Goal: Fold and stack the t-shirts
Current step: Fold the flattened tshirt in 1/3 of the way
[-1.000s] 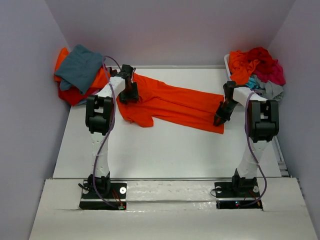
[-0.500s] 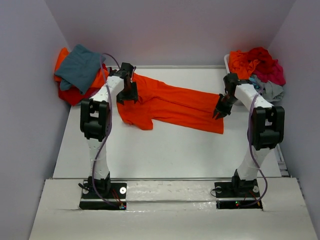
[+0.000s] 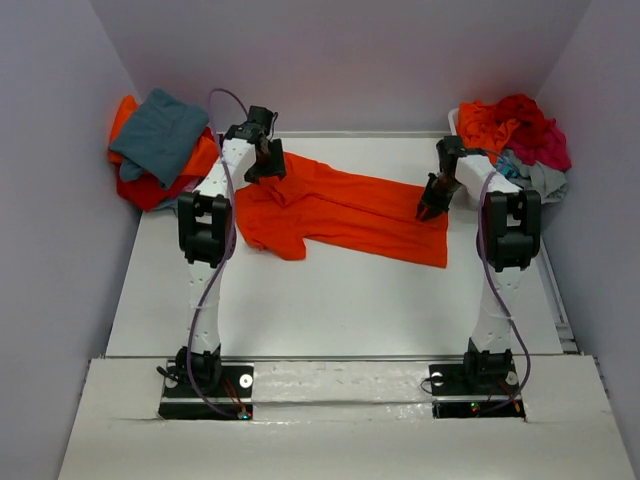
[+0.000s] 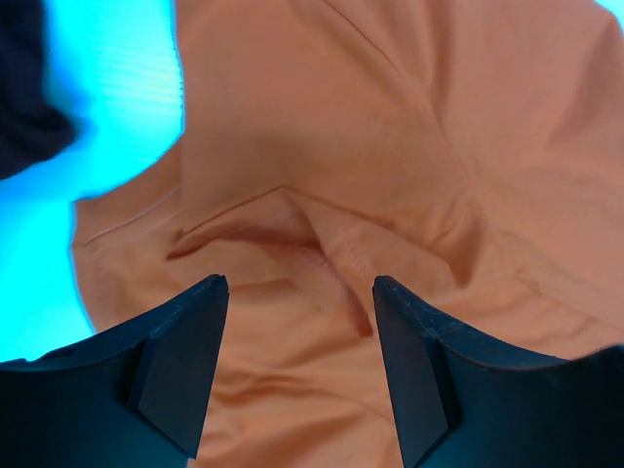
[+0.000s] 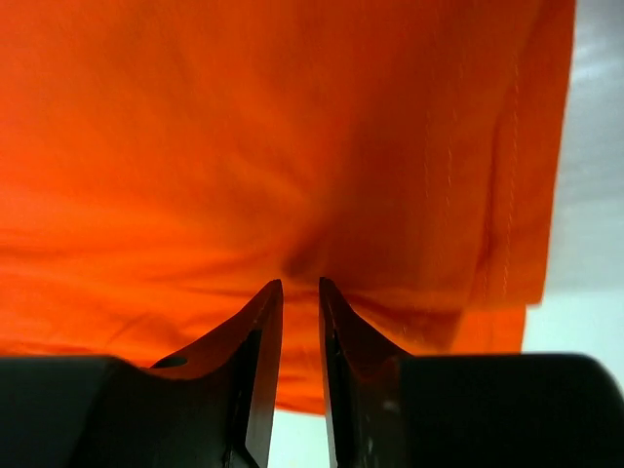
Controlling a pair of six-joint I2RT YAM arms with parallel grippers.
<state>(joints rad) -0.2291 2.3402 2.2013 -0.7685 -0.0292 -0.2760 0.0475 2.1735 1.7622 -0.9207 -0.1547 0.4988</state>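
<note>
Orange t-shirt (image 3: 340, 210) lies under L claw (image 4: 299, 285), spread, & R claw (image 5: 299, 285), nearly pressed together at hem (grip unclear).

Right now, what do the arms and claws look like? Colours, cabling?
Left arm and right arm: white links, black joint housings, black base plates, a purple cable running up each. Left claw and right claw: black, wedge-shaped, tapering to the tips.

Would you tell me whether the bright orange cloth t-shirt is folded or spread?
Folded: the bright orange cloth t-shirt lies folded lengthwise across the white table, sleeve out.
</note>
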